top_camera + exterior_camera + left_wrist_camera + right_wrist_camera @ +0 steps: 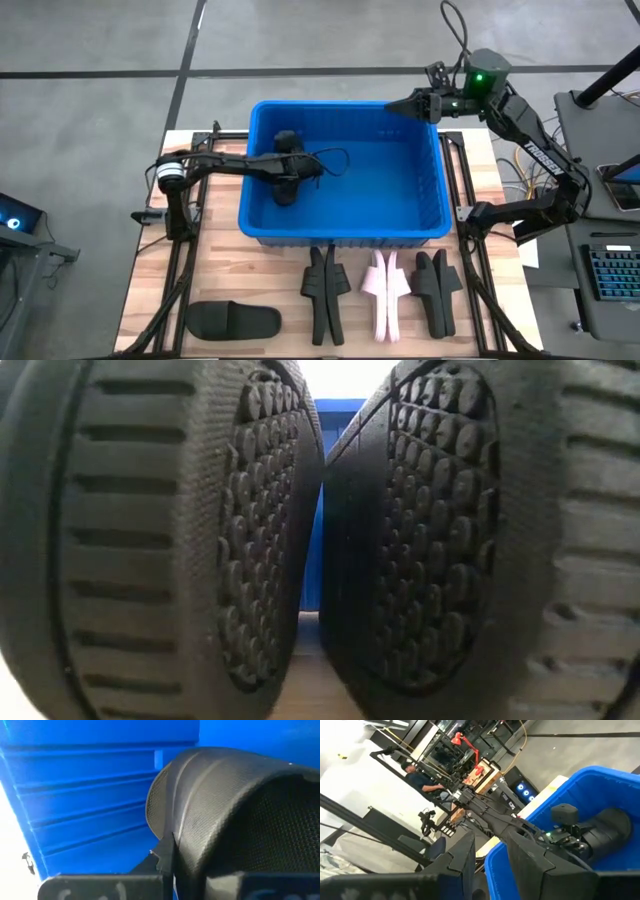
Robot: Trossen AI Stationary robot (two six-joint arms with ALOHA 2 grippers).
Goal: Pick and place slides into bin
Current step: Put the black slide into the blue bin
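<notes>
The blue bin (pixel 420 228) stands at the table's middle. My left gripper (pixel 287 168) reaches into it from the left and is shut on a black slide (pixel 288 190), which also shows in the right wrist view (pixel 612 832). My right gripper (pixel 398 105) hovers open and empty over the bin's far right corner (pixel 580 780). On the table in front of the bin, one black slide (pixel 235 321) lies flat. A black pair (pixel 325 292), a pink pair (pixel 385 292) and another black pair (pixel 437 290) stand on edge. My left gripper holds the black slide at its broad strap (pixel 225 805), which fills the right part of the wrist view. The arm comes nearly level from the table's left, over the bin's rim. The slide is inside the bin, below the rim. Whether it rests on the bin floor I cannot tell.
Two black soles (pixel 180 540) stand right before the low camera and block its view, apart from a strip of the bin (pixel 312 510). A cable (pixel 335 160) of my left arm loops above the bin floor. A person (pixel 422 780) sits far off in the room.
</notes>
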